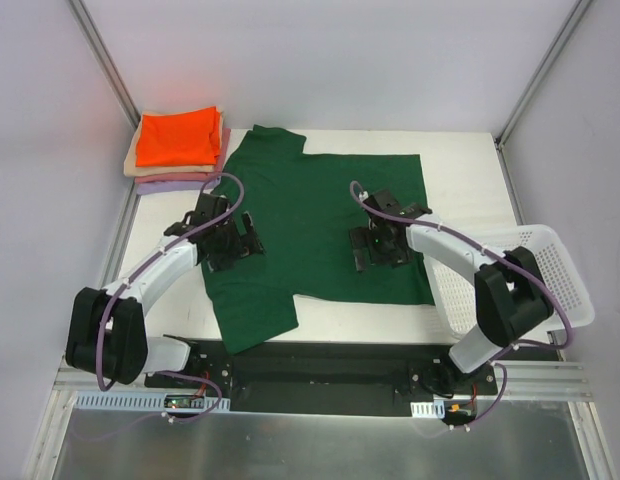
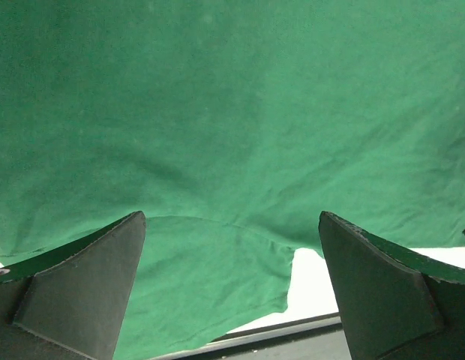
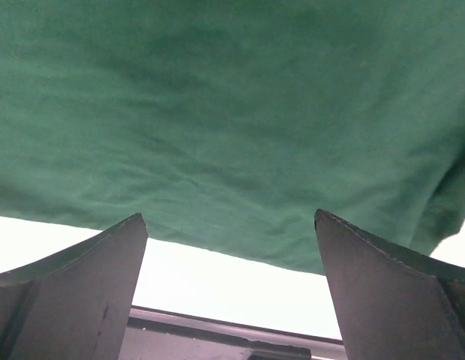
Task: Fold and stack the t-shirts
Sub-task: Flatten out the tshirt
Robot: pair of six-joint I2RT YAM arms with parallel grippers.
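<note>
A large dark green t-shirt (image 1: pixel 310 215) lies spread on the white table (image 1: pixel 460 160). A stack of folded shirts sits at the back left: bright orange (image 1: pixel 175 137) on top, then beige (image 1: pixel 133 163), pink and lavender (image 1: pixel 175 185) below. My left gripper (image 1: pixel 233 240) is open and empty over the shirt's left part; in its wrist view (image 2: pixel 231 225) green cloth (image 2: pixel 232 112) fills the frame. My right gripper (image 1: pixel 378 246) is open and empty over the shirt's right part, near its lower edge (image 3: pixel 217 150).
A white plastic mesh basket (image 1: pixel 530 275) stands at the table's right edge beside the right arm. Grey walls enclose the table at the back and sides. A black rail runs along the near edge (image 1: pixel 320 365).
</note>
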